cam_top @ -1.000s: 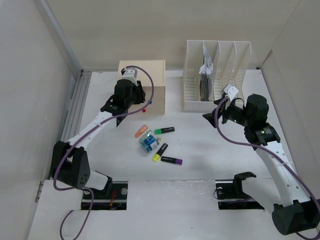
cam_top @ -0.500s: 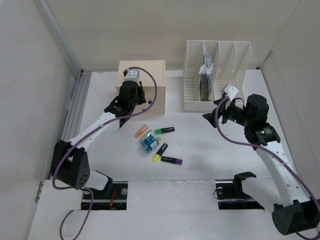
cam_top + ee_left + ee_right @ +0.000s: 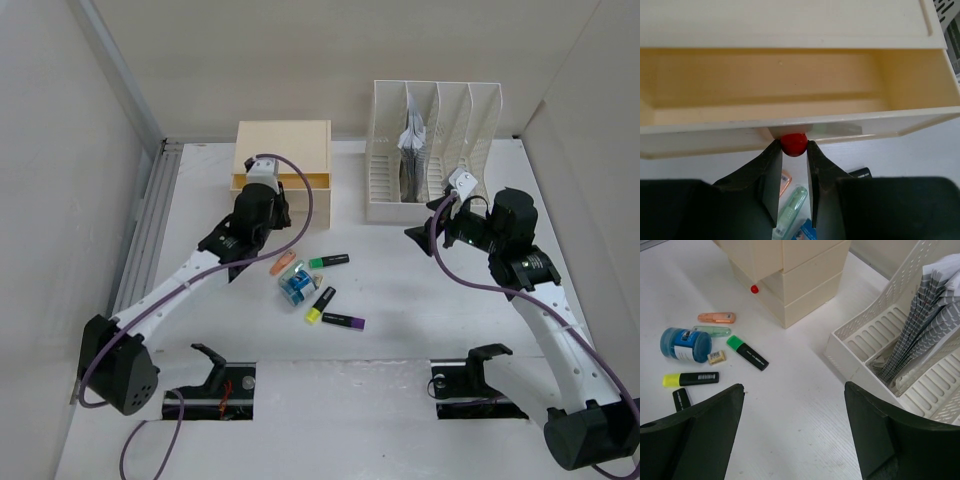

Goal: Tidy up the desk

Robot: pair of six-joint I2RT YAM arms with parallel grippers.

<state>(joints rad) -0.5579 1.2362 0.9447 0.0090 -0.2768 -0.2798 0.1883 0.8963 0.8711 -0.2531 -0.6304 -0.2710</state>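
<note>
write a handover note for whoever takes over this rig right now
Left gripper: shut on the red knob of the drawer, which stands partly open and looks empty.
Right gripper: open, holding nothing, above the desk near the file rack.
Loose mid-desk: orange marker, green highlighter, yellow highlighter, purple highlighter, blue jar.
Done: drawer open.
Left: nothing put away yet; the loose items probably go into the drawer.

The left gripper (image 3: 793,148) hides the sides of the red round knob (image 3: 793,142). The cream open drawer (image 3: 790,95) and the white slotted file rack (image 3: 872,339), near the matte white tabletop's (image 3: 800,410) far edge, run out of frame.
</note>
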